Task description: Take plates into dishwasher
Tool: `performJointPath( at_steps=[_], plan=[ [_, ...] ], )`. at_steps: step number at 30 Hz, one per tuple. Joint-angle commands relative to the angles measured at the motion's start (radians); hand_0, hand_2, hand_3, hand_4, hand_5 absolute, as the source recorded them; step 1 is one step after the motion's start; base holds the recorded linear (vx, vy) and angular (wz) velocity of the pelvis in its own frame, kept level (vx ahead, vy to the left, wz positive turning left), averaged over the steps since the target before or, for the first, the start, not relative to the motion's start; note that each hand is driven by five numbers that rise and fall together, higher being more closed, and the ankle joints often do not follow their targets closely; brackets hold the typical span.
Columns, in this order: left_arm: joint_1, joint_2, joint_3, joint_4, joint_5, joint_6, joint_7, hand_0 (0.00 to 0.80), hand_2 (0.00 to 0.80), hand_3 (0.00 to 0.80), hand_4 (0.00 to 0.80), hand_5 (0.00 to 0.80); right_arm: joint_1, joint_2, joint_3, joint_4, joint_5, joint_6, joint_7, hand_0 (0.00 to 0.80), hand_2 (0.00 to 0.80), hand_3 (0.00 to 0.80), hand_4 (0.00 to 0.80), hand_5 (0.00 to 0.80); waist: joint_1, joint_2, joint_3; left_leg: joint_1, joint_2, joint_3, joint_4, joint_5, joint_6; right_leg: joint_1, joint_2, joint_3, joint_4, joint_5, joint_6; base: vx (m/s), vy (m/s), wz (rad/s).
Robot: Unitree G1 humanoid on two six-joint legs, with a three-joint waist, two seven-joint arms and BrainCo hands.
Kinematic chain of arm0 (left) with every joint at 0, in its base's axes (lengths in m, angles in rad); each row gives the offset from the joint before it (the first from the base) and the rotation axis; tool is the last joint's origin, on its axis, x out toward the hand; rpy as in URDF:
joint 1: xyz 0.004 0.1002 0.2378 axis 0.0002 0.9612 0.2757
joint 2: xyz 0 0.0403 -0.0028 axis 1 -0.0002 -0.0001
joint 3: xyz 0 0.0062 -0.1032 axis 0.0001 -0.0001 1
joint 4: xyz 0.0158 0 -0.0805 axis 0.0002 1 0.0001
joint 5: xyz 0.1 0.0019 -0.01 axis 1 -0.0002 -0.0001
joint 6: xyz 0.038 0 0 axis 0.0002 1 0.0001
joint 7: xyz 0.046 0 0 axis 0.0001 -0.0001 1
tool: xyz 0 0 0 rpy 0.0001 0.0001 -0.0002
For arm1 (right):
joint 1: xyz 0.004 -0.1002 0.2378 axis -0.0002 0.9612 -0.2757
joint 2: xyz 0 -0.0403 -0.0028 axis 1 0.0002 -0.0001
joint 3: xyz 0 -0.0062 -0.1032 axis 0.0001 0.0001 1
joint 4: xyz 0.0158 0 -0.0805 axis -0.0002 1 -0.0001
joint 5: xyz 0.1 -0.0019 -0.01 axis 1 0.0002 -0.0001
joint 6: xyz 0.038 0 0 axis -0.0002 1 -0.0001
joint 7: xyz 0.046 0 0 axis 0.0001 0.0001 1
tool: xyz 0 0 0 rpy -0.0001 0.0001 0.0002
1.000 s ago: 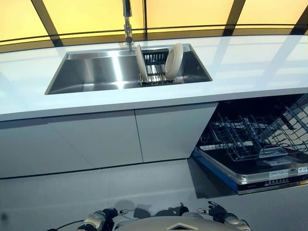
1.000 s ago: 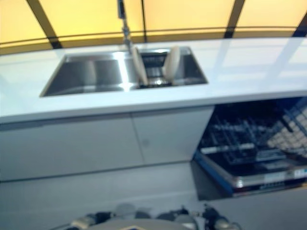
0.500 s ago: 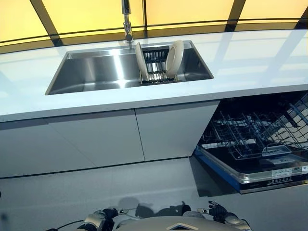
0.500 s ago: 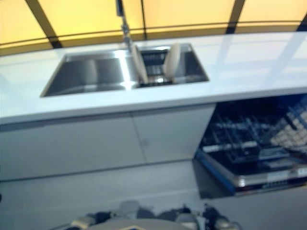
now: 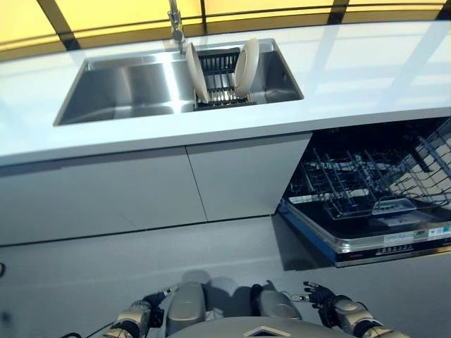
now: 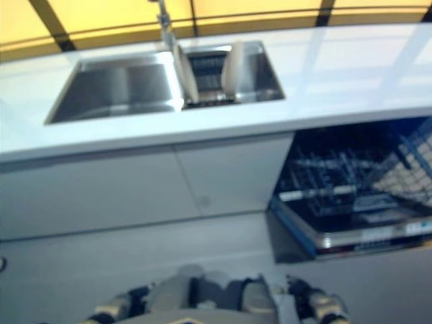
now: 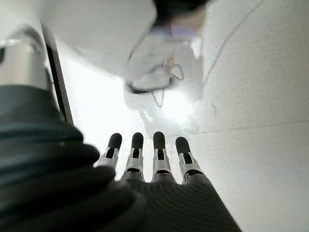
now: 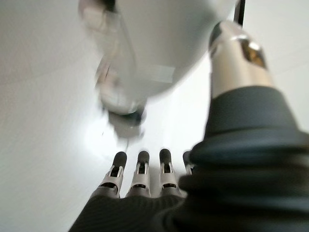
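Both hands hang low at the near edge of the scene, close to the robot and well apart from the counter. The left hand (image 7: 145, 169) has its fingers (image 7: 136, 150) straight and side by side, pointing down toward the pale floor (image 7: 251, 72); it holds and touches nothing. The right hand (image 8: 135, 193) is the same: fingers (image 8: 141, 166) extended in a row, empty, over the floor.

The two plates (image 5: 196, 72) stand upright on edge in a dark dish rack (image 5: 220, 77) set in the right part of a steel sink (image 5: 120, 88). One plate leans at the left end of the rack, the other plate (image 5: 246, 58) at the right end, with rack slots open between them. A tap (image 5: 174, 21) rises at the far rim of the sink, just beside the left plate.

The sink is sunk into a long white counter (image 5: 366, 77) that runs across the scene, with yellow panels (image 5: 106, 13) split by dark bars behind it. Under the counter are plain white cabinet doors (image 5: 176, 186). To the right of them the dishwasher (image 5: 366, 211) is open, its wire basket (image 5: 352, 183) pulled out over the lowered door, and no plates show in it. Grey floor lies between the cabinets and the robot.
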Motion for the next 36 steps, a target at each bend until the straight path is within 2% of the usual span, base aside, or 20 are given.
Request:
performJointPath(
  at_steps=[1, 4, 7, 8, 10, 12, 17, 20, 22, 24, 25, 26, 27, 28, 30, 32, 33, 34, 35, 36],
  plan=[
    [0.044, -0.016, -0.003, -0.039, 0.026, 0.037, -0.014, 0.000, 0.000, 0.000, 0.000, 0.000, -0.034, -0.146, -0.005, -0.338, 0.117, 0.011, 0.303, 0.000, 0.000, 0.000, 0.000, 0.000, 0.028, 0.009, -0.007, -0.115, 0.017, -0.045, -0.292, 0.281, -0.014, 0.298, -0.005, 0.070, -0.352, 0.134, 0.069, 0.359, 0.107, -0.29],
    [0.038, 0.005, 0.014, 0.011, 0.025, -0.010, -0.026, 0.000, 0.000, 0.000, 0.000, 0.000, -0.077, -0.276, -0.033, -0.610, 0.268, 0.067, 0.375, 0.000, 0.000, 0.000, 0.000, 0.000, 0.013, 0.002, -0.045, -0.094, 0.040, 0.028, -0.239, 0.229, 0.003, 0.307, -0.045, 0.068, -0.329, 0.097, 0.078, 0.348, 0.166, -0.19],
    [0.031, 0.024, 0.011, 0.016, 0.018, -0.033, -0.016, 0.000, 0.000, 0.000, 0.000, 0.000, -0.109, -0.312, -0.065, -0.758, 0.316, 0.126, 0.367, 0.000, 0.000, 0.000, 0.000, 0.000, 0.018, -0.017, -0.070, -0.100, 0.019, 0.052, -0.191, 0.190, 0.026, 0.317, -0.089, 0.044, -0.317, 0.101, 0.113, 0.229, 0.079, 0.07],
    [0.026, 0.033, 0.014, 0.012, 0.027, -0.037, -0.019, 0.000, 0.000, 0.000, 0.000, 0.000, -0.129, -0.331, -0.092, -0.835, 0.350, 0.143, 0.371, 0.000, 0.000, 0.000, 0.000, 0.000, 0.021, -0.031, -0.086, -0.087, 0.014, 0.076, -0.190, 0.173, 0.039, 0.320, -0.115, 0.015, -0.315, 0.113, 0.138, 0.214, 0.046, -0.35],
    [0.021, 0.042, 0.006, 0.015, 0.034, -0.045, -0.019, 0.000, 0.000, 0.000, 0.000, 0.000, -0.182, -0.352, -0.135, -0.939, 0.458, 0.198, 0.346, 0.000, 0.000, 0.000, 0.000, 0.000, 0.026, -0.048, -0.104, -0.075, -0.001, 0.078, -0.194, 0.160, 0.051, 0.314, -0.146, -0.004, -0.319, 0.150, 0.165, 0.192, 0.040, -0.25],
    [0.026, 0.043, 0.003, 0.026, 0.045, -0.060, -0.020, 0.000, 0.000, 0.000, 0.000, 0.000, -0.258, -0.362, -0.170, -0.996, 0.557, 0.246, 0.331, 0.000, 0.000, 0.000, 0.000, 0.000, 0.029, -0.056, -0.118, -0.073, -0.011, 0.069, -0.186, 0.146, 0.056, 0.293, -0.161, -0.003, -0.314, 0.165, 0.176, 0.138, 0.042, -0.06],
    [0.020, 0.041, 0.007, 0.084, 0.096, -0.073, -0.038, 0.000, 0.000, 0.000, 0.000, 0.000, -0.465, -0.377, -0.246, -0.925, 0.747, 0.256, 0.196, 0.000, 0.000, 0.000, 0.000, 0.000, 0.045, -0.086, -0.155, -0.092, -0.031, 0.078, -0.130, 0.101, 0.067, 0.284, -0.203, -0.018, -0.311, 0.239, 0.207, 0.139, 0.035, -0.18],
    [0.005, 0.039, 0.003, 0.095, 0.116, -0.077, -0.033, 0.000, 0.000, 0.000, 0.000, 0.000, -0.549, -0.401, -0.286, -0.814, 0.808, 0.227, 0.108, 0.000, 0.000, 0.000, 0.000, 0.000, 0.035, -0.100, -0.172, -0.071, -0.037, 0.107, -0.108, 0.065, 0.078, 0.251, -0.241, -0.030, -0.286, 0.330, 0.229, 0.126, 0.045, 0.13],
    [-0.006, 0.038, -0.007, 0.105, 0.124, -0.081, -0.026, 0.000, 0.000, 0.000, 0.000, 0.000, -0.589, -0.431, -0.319, -0.704, 0.815, 0.186, 0.055, 0.000, 0.000, 0.000, 0.000, 0.000, 0.035, -0.102, -0.184, -0.057, -0.047, 0.116, -0.103, 0.042, 0.094, 0.244, -0.259, -0.035, -0.262, 0.369, 0.229, 0.127, 0.038, 0.24],
    [-0.019, 0.041, -0.015, 0.115, 0.128, -0.082, -0.020, 0.000, 0.000, 0.000, 0.000, 0.000, -0.607, -0.451, -0.337, -0.639, 0.823, 0.163, 0.003, 0.000, 0.000, 0.000, 0.000, 0.000, 0.043, -0.109, -0.195, -0.059, -0.069, 0.111, -0.102, 0.033, 0.107, 0.249, -0.279, -0.026, -0.228, 0.449, 0.236, 0.085, 0.019, 0.13],
    [-0.028, 0.047, -0.018, 0.122, 0.133, -0.081, -0.015, 0.000, 0.000, 0.000, 0.000, 0.000, -0.606, -0.466, -0.359, -0.607, 0.805, 0.154, -0.061, 0.000, 0.000, 0.000, 0.000, 0.000, 0.040, -0.108, -0.205, -0.049, -0.083, 0.104, -0.116, 0.029, 0.118, 0.239, -0.293, -0.009, -0.159, 0.536, 0.244, 0.069, 0.041, 0.08],
    [-0.030, 0.049, -0.021, 0.125, 0.133, -0.082, -0.016, 0.000, 0.000, 0.000, 0.000, 0.000, -0.602, -0.470, -0.368, -0.604, 0.804, 0.153, -0.078, 0.000, 0.000, 0.000, 0.000, 0.000, 0.037, -0.104, -0.206, -0.043, -0.085, 0.103, -0.123, 0.028, 0.123, 0.228, -0.291, 0.007, -0.115, 0.563, 0.248, 0.127, 0.106, 0.05],
    [-0.035, 0.055, -0.028, 0.127, 0.143, -0.078, -0.019, 0.000, 0.000, 0.000, 0.000, 0.000, -0.587, -0.481, -0.397, -0.594, 0.780, 0.148, -0.126, 0.000, 0.000, 0.000, 0.000, 0.000, 0.021, -0.090, -0.206, -0.011, -0.096, 0.097, -0.143, 0.019, 0.136, 0.174, -0.275, 0.043, 0.006, 0.594, 0.252, 0.216, 0.193, 0.05],
    [-0.039, 0.059, -0.043, 0.127, 0.157, -0.067, -0.011, 0.000, 0.000, 0.000, 0.000, 0.000, -0.570, -0.490, -0.427, -0.568, 0.769, 0.142, -0.185, 0.000, 0.000, 0.000, 0.000, 0.000, -0.007, -0.062, -0.203, 0.045, -0.097, 0.093, -0.175, 0.011, 0.141, 0.069, -0.254, 0.049, 0.134, 0.593, 0.238, 0.209, 0.181, 0.10],
    [-0.037, 0.059, -0.055, 0.130, 0.153, -0.069, -0.003, 0.000, 0.000, 0.000, 0.000, 0.000, -0.572, -0.493, -0.432, -0.550, 0.751, 0.139, -0.207, 0.000, 0.000, 0.000, 0.000, 0.000, -0.020, -0.048, -0.196, 0.081, -0.100, 0.081, -0.193, 0.003, 0.140, -0.004, -0.255, 0.040, 0.157, 0.585, 0.226, 0.211, 0.096, 0.47],
    [-0.033, 0.062, -0.062, 0.124, 0.141, -0.065, 0.011, 0.000, 0.000, 0.000, 0.000, 0.000, -0.604, -0.518, -0.410, -0.520, 0.753, 0.144, -0.271, 0.000, 0.000, 0.000, 0.000, 0.000, -0.053, -0.037, -0.175, 0.163, -0.106, 0.064, -0.252, 0.005, 0.131, -0.116, -0.222, -0.019, 0.036, 0.504, 0.195, 0.316, -0.047, 0.37],
    [-0.041, 0.069, -0.062, 0.113, 0.141, -0.052, 0.011, 0.000, 0.000, 0.000, 0.000, 0.000, -0.629, -0.537, -0.405, -0.493, 0.758, 0.156, -0.289, 0.000, 0.000, 0.000, 0.000, 0.000, -0.062, -0.048, -0.167, 0.196, -0.111, 0.046, -0.273, -0.001, 0.120, -0.136, -0.208, -0.065, -0.101, 0.471, 0.191, 0.243, -0.140, 0.04],
    [-0.044, 0.071, -0.060, 0.108, 0.140, -0.048, 0.011, 0.000, 0.000, 0.000, 0.000, 0.000, -0.639, -0.543, -0.400, -0.481, 0.762, 0.157, -0.290, 0.000, 0.000, 0.000, 0.000, 0.000, -0.066, -0.049, -0.164, 0.206, -0.111, 0.040, -0.279, -0.004, 0.116, -0.138, -0.204, -0.078, -0.135, 0.469, 0.191, 0.262, -0.230, 0.17],
    [-0.061, 0.080, -0.057, 0.092, 0.137, -0.030, 0.006, 0.000, 0.000, 0.000, 0.000, 0.000, -0.681, -0.574, -0.382, -0.440, 0.780, 0.163, -0.300, 0.000, 0.000, 0.000, 0.000, 0.000, -0.084, -0.057, -0.147, 0.245, -0.117, 0.009, -0.296, -0.026, 0.113, -0.173, -0.174, -0.081, -0.214, 0.487, 0.201, 0.159, -0.197, 0.15],
    [-0.068, 0.083, -0.057, 0.084, 0.137, -0.025, 0.005, 0.000, 0.000, 0.000, 0.000, 0.000, -0.697, -0.585, -0.374, -0.428, 0.781, 0.165, -0.304, 0.000, 0.000, 0.000, 0.000, 0.000, -0.090, -0.060, -0.141, 0.256, -0.121, -0.004, -0.299, -0.036, 0.115, -0.190, -0.164, -0.074, -0.221, 0.496, 0.205, 0.133, -0.215, 0.40]
  ],
)
